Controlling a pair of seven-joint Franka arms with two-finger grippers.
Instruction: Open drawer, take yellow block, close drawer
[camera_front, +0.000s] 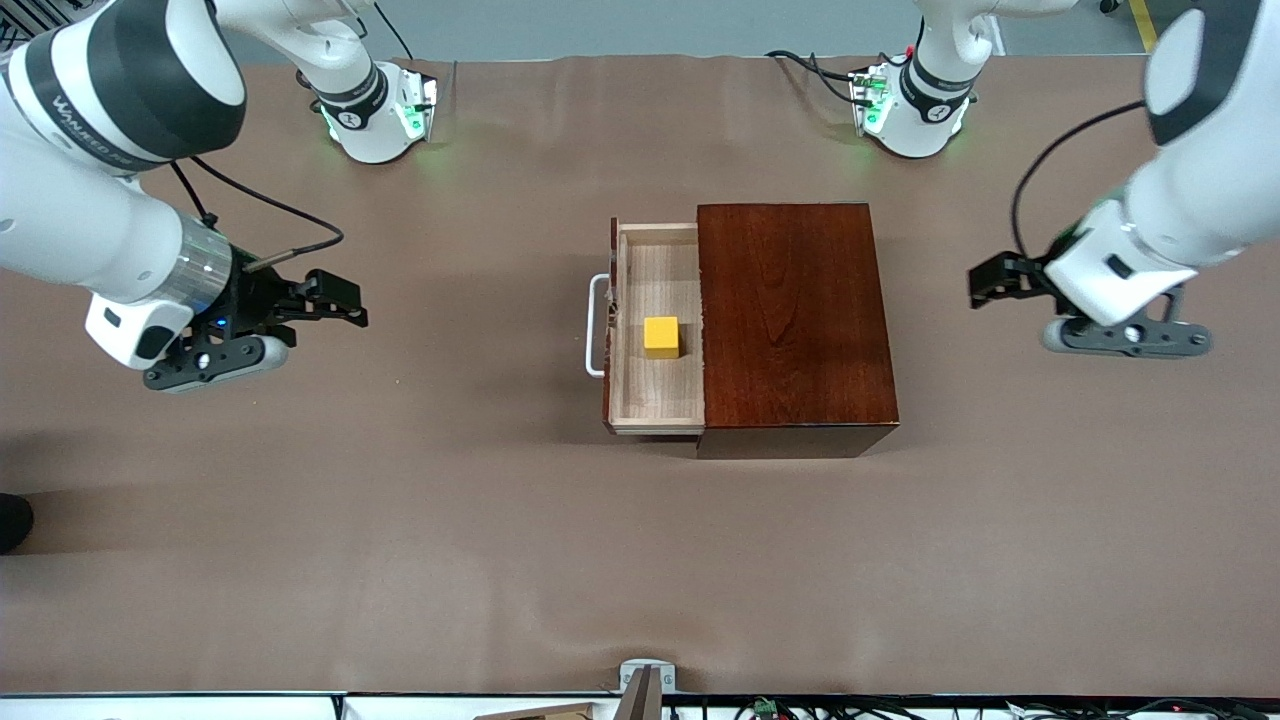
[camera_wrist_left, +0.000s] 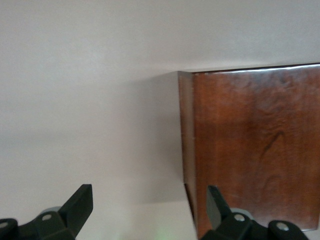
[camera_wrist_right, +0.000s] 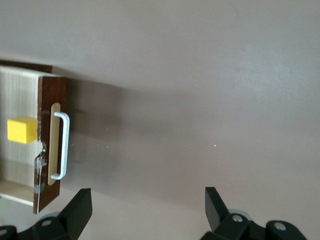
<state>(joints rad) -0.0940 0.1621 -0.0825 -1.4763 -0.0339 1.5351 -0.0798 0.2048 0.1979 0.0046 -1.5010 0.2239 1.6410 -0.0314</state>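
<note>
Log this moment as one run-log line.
drawer: open | yellow block: inside drawer | right end effector: open, over table, clear of handle | left end effector: open, beside box

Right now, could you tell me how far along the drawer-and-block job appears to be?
Done: the drawer is pulled out of the wooden box. In hand: nothing; the yellow block sits in the drawer, untouched. The right gripper is open over bare table toward the right arm's end, in front of the white handle; the left gripper is open beside the box. Left: take the block, close the drawer.
</note>
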